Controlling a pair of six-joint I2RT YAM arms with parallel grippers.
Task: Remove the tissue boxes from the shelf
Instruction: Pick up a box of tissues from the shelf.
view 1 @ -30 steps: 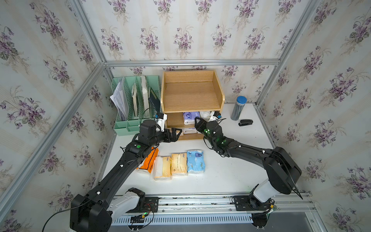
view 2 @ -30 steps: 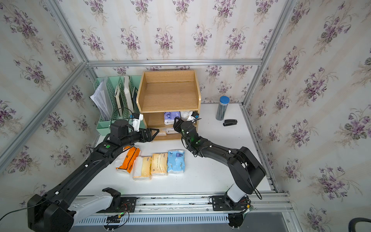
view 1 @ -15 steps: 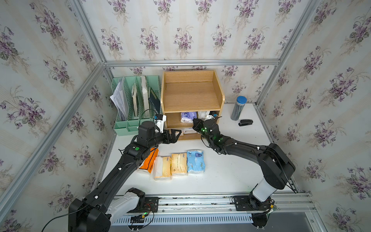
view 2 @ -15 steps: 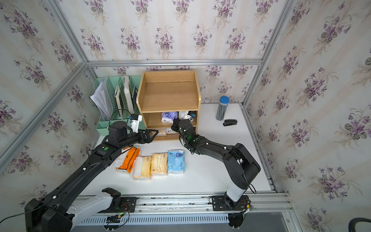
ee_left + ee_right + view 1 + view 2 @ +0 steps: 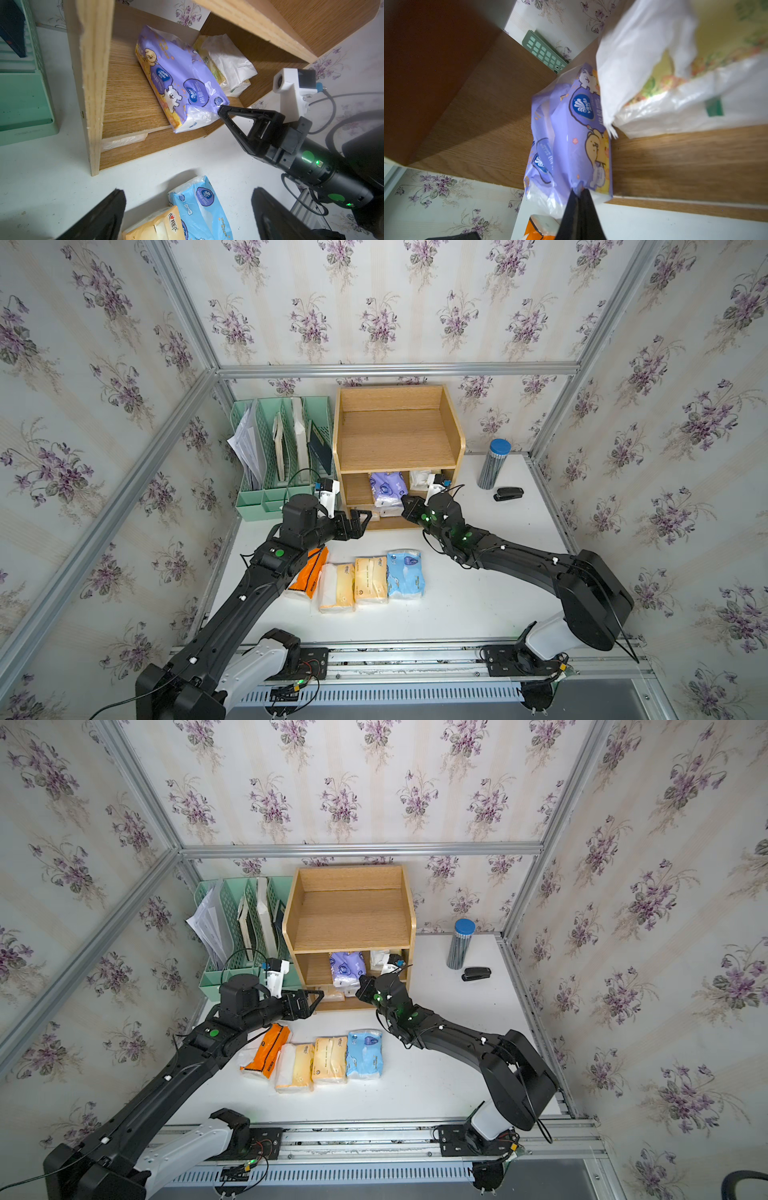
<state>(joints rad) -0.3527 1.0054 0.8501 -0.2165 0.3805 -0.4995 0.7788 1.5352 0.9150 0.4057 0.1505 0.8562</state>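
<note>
Right gripper (image 5: 578, 192): jaws closed, pinching the crinkled film at the near end of the purple pack (image 5: 176, 79). The fingers are black, triangular, open-framed plastic.

The purple pack is a soft, brick-shaped bundle in glossy printed wrap. It lies flat on the middle tier of the shelf (image 5: 395, 439), directly ahead of the right gripper. Its long axis runs from the gripper tip toward the shelf's back panel, and its near end reaches the tier's front edge.

The shelf is light-brown wood-grain board with an open front. Just beyond the right gripper, beside the purple pack, lies a white-yellow pack (image 5: 226, 62) with a loose white tissue standing out of it.

Left gripper (image 5: 365, 522): jaws spread wide, gripping nothing, in front of the shelf's lower tier. Below and behind it, four film-wrapped packs lie side by side on the white table (image 5: 478, 605): orange pack (image 5: 309, 572), two cream packs (image 5: 336, 587) and blue pack (image 5: 405, 574).
</note>
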